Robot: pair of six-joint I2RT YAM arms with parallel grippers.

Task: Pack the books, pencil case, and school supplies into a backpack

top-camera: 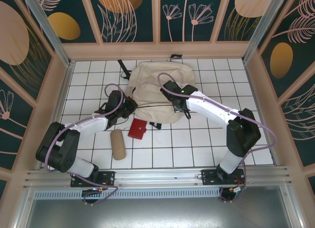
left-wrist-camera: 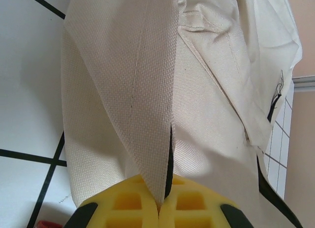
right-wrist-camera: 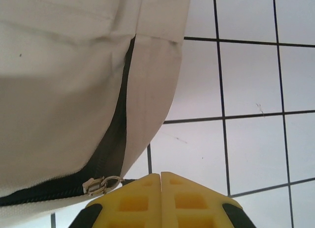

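Overhead, left arm [top-camera: 93,122] and right arm [top-camera: 211,107] bend inward onto the backpack [top-camera: 152,85]. Wrist views add: left jaws pinch a fabric fold [left-wrist-camera: 147,114]; right jaws closed, zipper pull [right-wrist-camera: 101,184] just beside.

Enclosure viewed from above: a surface [top-camera: 206,151] of white square tiles with dark grout lines, evenly lit with only soft shadows, is bounded at the back and on both sides by pale peach wooden framing [top-camera: 157,49]. The wall panels [top-camera: 133,21] behind the framing are dark teal, printed with orange and peach ovals and outlined flowers and leaves; silver metal posts [top-camera: 46,28] stand at the two far corners. Along the near edge, aluminium rails [top-camera: 157,175] run above a grey metal sheet [top-camera: 157,213].
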